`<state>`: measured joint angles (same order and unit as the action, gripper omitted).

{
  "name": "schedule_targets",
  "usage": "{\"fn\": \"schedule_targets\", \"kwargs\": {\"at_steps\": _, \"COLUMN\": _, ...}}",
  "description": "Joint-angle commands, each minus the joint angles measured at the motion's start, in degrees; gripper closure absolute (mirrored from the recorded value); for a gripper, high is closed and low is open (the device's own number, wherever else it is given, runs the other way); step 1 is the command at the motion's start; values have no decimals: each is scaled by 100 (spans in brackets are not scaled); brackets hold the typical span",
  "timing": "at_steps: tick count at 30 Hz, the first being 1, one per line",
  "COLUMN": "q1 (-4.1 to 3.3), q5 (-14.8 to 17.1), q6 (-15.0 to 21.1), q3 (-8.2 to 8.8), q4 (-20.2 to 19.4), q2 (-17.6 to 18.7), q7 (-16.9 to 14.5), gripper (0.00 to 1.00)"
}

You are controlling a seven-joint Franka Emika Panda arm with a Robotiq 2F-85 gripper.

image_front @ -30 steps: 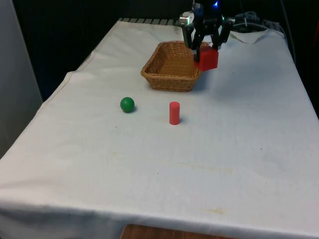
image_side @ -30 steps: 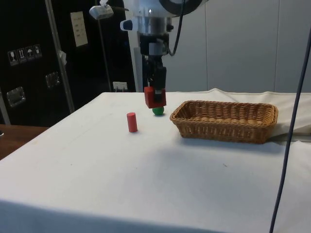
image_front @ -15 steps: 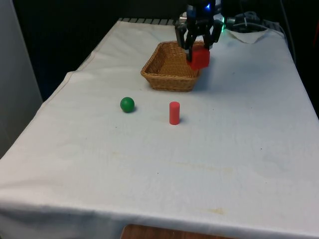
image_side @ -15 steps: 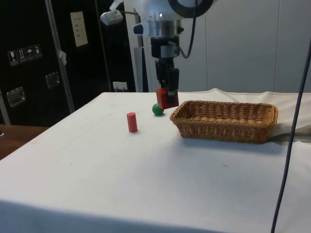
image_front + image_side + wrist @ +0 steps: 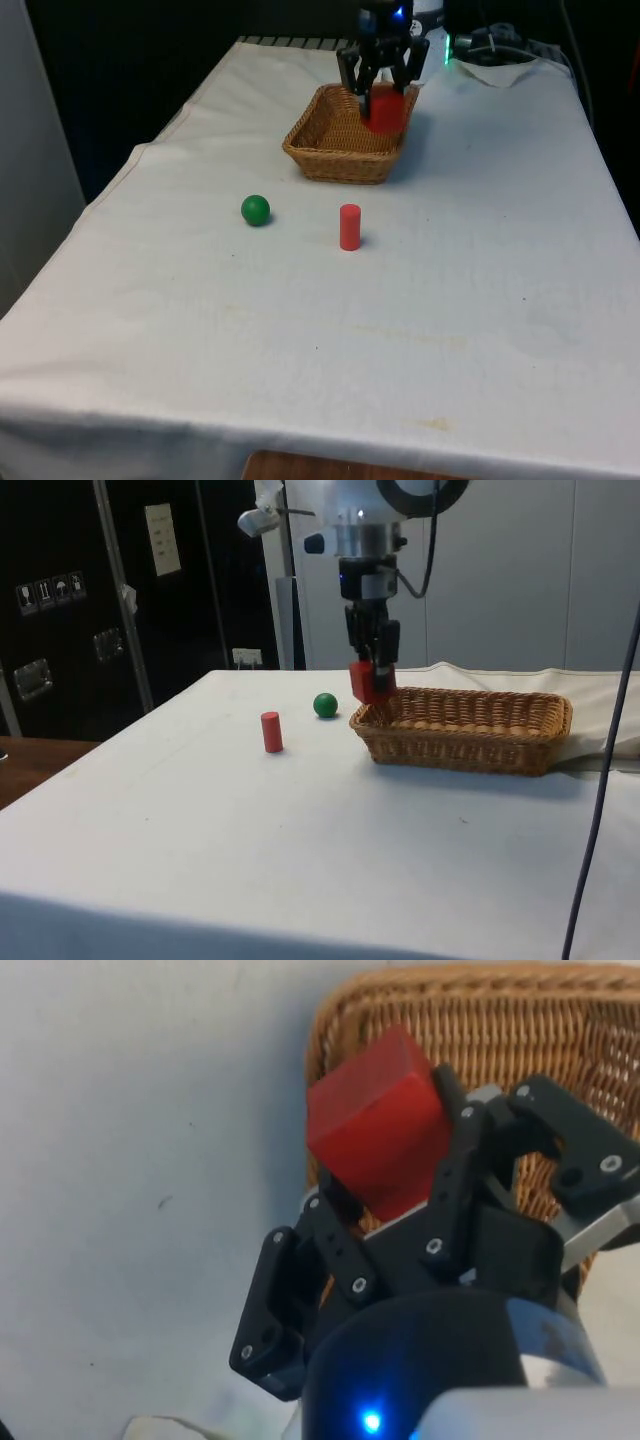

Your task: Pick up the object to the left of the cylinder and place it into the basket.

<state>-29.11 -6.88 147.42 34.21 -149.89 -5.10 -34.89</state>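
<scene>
- The gripper is clamped on the red cube, carried above the tabletop.
- The wicker basket lies directly beneath the gripper; the cube hangs just over its near-end rim, the basket's length stretching away beyond.

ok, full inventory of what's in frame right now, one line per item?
red cube: 1, red, held in the gripper, raised over the basket's end nearest the other objects
wicker basket: 1, tan, far half of the table
red cylinder: 1, red, upright on the cloth, nearer the camera than the basket in the front view
green ball: 1, green, on the cloth at the front view's left of the cylinder
white tablecloth: 1, white, covers the table
gripper: 1, black, shut on the red cube
</scene>
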Motion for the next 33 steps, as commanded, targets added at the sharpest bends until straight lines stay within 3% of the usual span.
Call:
{"fn": "schedule_targets", "kwargs": {"at_steps": 1, "q1": 57, "q5": -166, "q6": 80, "q3": 34, "q4": -97, "q2": -69, "q7": 17, "gripper": 98}}
{"fn": "schedule_targets", "kwargs": {"at_steps": 2, "q1": 63, "q5": -178, "q6": 86, "q3": 57, "q4": -138, "q2": -97, "q7": -11, "gripper": 98}}
{"fn": "schedule_targets", "kwargs": {"at_steps": 3, "q1": 11, "q5": -46, "q6": 6, "q3": 52, "q4": -74, "q2": -57, "q7": -46, "gripper": 98}}
{"fn": "schedule_targets", "kwargs": {"at_steps": 4, "q1": 69, "q5": -189, "q6": 92, "q3": 80, "q4": -172, "q2": -126, "q7": -34, "gripper": 98}}
{"fn": "schedule_targets", "kwargs": {"at_steps": 10, "q1": 103, "q5": -223, "q6": 252, "q3": 252, "q4": -430, "q2": -229, "q7": -304, "gripper": 98}}
{"fn": "schedule_targets", "kwargs": {"at_steps": 11, "q1": 52, "q5": -109, "q6": 160, "q3": 246, "q4": -378, "q2": -206, "q7": -321, "gripper": 98}}
{"fn": "schedule_targets", "kwargs": {"at_steps": 12, "q1": 103, "q5": -218, "q6": 281, "q3": 275, "q4": -458, "q2": -229, "q7": -344, "gripper": 98}}
{"fn": "schedule_targets", "kwargs": {"at_steps": 15, "q1": 115, "q5": -212, "q6": 395, "q3": 367, "q4": -561, "q2": -235, "q7": -493, "gripper": 98}}
{"fn": "schedule_targets", "kwargs": {"at_steps": 19, "q1": 103, "q5": -178, "q6": 596, "q3": 516, "q4": -716, "q2": -223, "q7": -733, "gripper": 98}}
{"fn": "schedule_targets", "kwargs": {"at_steps": 20, "q1": 69, "q5": -109, "q6": 516, "q3": 521, "q4": -682, "q2": -206, "q7": -739, "gripper": 98}}
{"fn": "schedule_targets", "kwargs": {"at_steps": 22, "q1": 109, "q5": -166, "q6": 728, "q3": 613, "q4": -808, "q2": -218, "q7": -882, "gripper": 98}}
{"fn": "schedule_targets", "kwargs": {"at_steps": 33, "q1": 74, "q5": -97, "q6": 1094, "q3": 963, "q4": -1014, "q2": -126, "q7": -1518, "gripper": 98}}
